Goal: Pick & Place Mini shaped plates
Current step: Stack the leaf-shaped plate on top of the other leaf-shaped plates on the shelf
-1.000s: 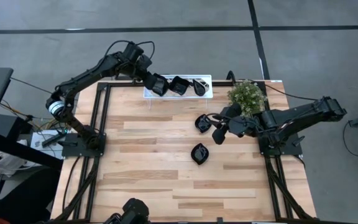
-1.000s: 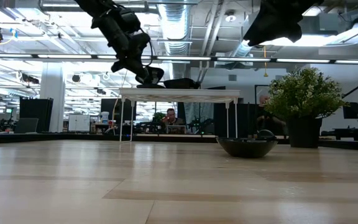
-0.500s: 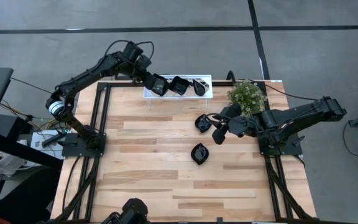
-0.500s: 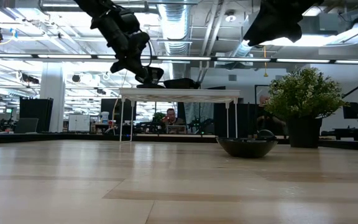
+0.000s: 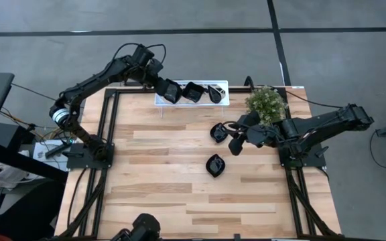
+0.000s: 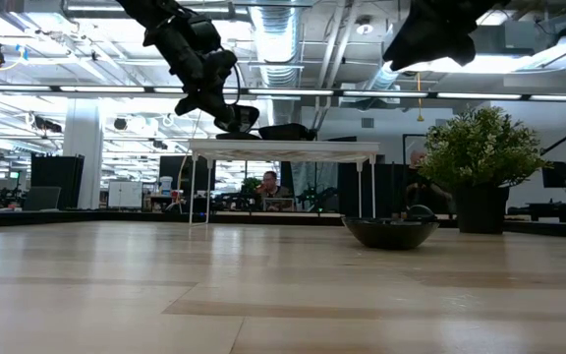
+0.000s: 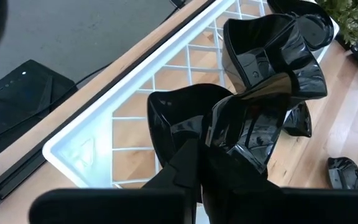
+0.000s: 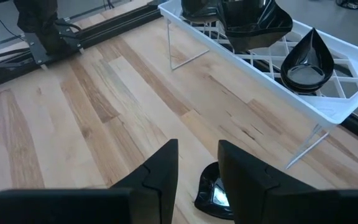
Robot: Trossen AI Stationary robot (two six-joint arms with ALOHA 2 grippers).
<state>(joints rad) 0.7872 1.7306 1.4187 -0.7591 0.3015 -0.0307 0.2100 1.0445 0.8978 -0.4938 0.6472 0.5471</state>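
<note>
Mini shaped plates are glossy black dishes. A white lattice tray (image 5: pixel 191 100) on thin legs stands at the table's far edge. It holds a wavy square plate (image 5: pixel 193 92) and a teardrop plate (image 5: pixel 214 92). My left gripper (image 5: pixel 165 87) is over the tray's left end, shut on another wavy plate (image 7: pixel 185 115). Two plates lie on the wood: one (image 5: pixel 218 132) beside my right gripper (image 5: pixel 232 136) and one (image 5: pixel 214 164) nearer the middle. My right gripper (image 8: pixel 197 155) hangs open above the table, and a plate (image 8: pixel 216 190) lies on the wood below its fingers. My left gripper pinches the wavy plate's rim (image 7: pixel 213 134) between its two fingers, at the side nearest the arm. The fingers slant down from the table's left. The plate sits tilted over the tray's lattice (image 7: pixel 166 81); whether it touches the lattice I cannot tell.
A small potted plant (image 5: pixel 267 102) stands at the far right, close behind my right arm. Black frame rails (image 5: pixel 109 134) run along the table's left and right sides. Bare wood lies across the table's middle and near half.
</note>
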